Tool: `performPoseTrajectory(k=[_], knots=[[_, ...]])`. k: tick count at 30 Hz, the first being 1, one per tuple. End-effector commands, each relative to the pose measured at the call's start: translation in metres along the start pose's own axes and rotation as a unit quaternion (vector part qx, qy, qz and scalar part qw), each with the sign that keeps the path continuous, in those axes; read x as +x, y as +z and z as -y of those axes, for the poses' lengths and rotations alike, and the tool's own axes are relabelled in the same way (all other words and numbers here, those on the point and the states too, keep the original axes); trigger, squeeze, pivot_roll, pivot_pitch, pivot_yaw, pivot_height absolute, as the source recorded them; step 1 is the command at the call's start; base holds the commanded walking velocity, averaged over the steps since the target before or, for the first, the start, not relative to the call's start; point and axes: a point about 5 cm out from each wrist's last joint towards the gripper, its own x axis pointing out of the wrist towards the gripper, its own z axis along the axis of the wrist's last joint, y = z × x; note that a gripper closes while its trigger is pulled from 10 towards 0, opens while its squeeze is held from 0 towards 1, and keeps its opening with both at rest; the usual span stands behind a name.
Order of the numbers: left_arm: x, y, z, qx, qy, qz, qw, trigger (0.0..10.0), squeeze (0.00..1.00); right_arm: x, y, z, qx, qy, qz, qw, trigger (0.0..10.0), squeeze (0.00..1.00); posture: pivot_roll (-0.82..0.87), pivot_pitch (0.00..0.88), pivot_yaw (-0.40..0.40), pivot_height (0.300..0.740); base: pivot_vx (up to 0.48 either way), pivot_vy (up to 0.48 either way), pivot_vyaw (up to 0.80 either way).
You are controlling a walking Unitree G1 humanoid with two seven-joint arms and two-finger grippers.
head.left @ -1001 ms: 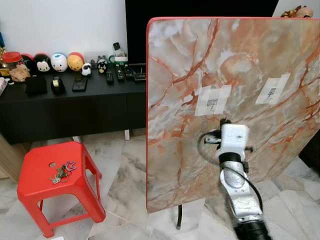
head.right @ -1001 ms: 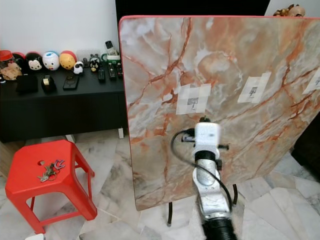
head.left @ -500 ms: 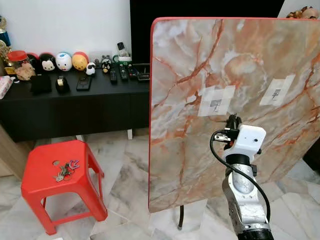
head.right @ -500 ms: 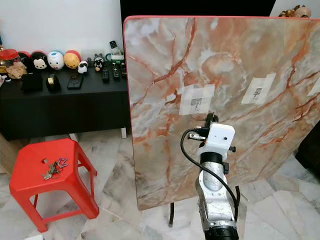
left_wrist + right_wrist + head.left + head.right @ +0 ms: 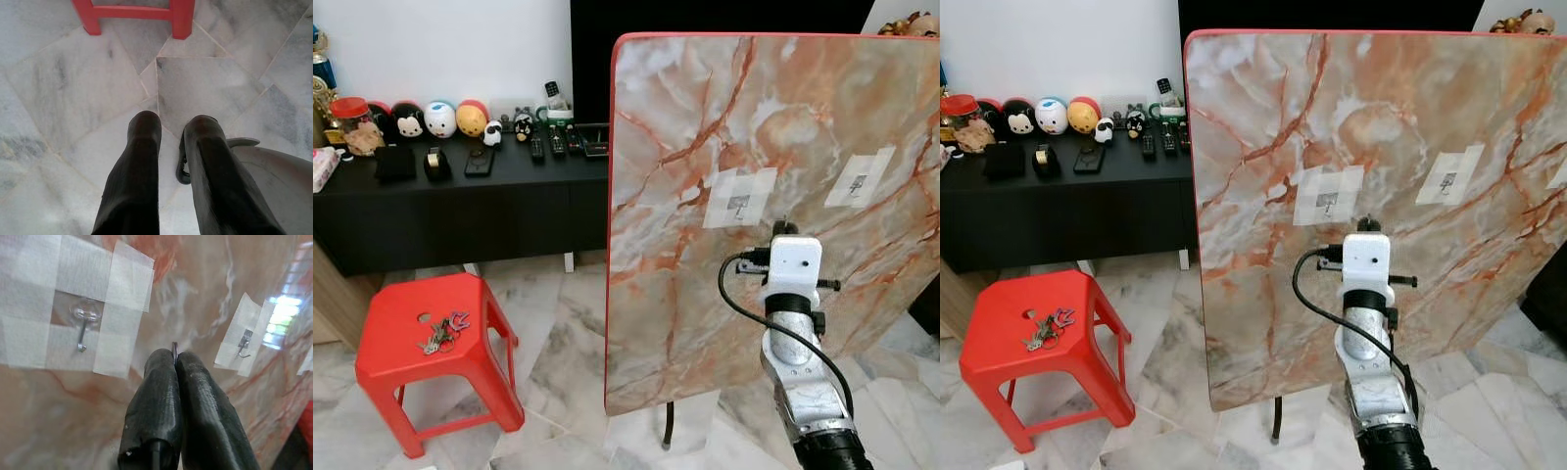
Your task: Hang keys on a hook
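A marble board (image 5: pixel 685 147) stands on edge with small hooks taped to it: one hook (image 5: pixel 739 204) just above my raised right gripper (image 5: pixel 781 227), another hook (image 5: pixel 858 183) further right. In the right wrist view my right gripper (image 5: pixel 174 355) is shut on a thin metal key ring (image 5: pixel 174 347), a little below and beside the clear hook (image 5: pixel 82 328). A bunch of keys (image 5: pixel 440 333) lies on the red stool (image 5: pixel 401 357) at the left. My left gripper (image 5: pixel 171 127) hangs over the floor, its fingers slightly apart and holding nothing.
A black sideboard (image 5: pixel 460 211) with toys, remotes and phones runs along the back wall. The board's stand leg (image 5: pixel 667 426) rests on the marble floor (image 5: pixel 558 323). A gap of floor separates the stool from the board's left edge.
The right wrist was tilted half a second ago and now stands upright, slightly higher, under the left hook. The head camera has shifted a little; the stool and keys have not moved.
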Motion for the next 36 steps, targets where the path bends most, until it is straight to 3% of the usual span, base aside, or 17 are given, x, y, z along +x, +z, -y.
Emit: performPoseTrajectory(k=[1,16,36], knots=[[-0.002,-0.009,0.006,0.002,-0.003,-0.015,1.0,10.0,0.0,0.001,0.0,0.0,-0.021,-0.005,-0.004,1.0,10.0,0.0,0.06,0.0,-0.098,0.74,0.0,0.0,0.0],[-0.002,-0.01,0.007,0.0,-0.004,-0.015,1.0,10.0,0.0,0.005,-0.003,-0.015,-0.101,0.016,0.016,0.995,10.0,0.0,0.06,0.0,-0.101,0.74,0.0,0.0,0.0],[-0.002,-0.008,0.001,-0.004,0.003,-0.014,1.0,10.0,0.0,0.018,0.003,-0.024,-0.129,0.025,0.03,0.991,10.0,0.0,0.07,0.0,-0.106,0.74,0.0,0.0,0.0]])
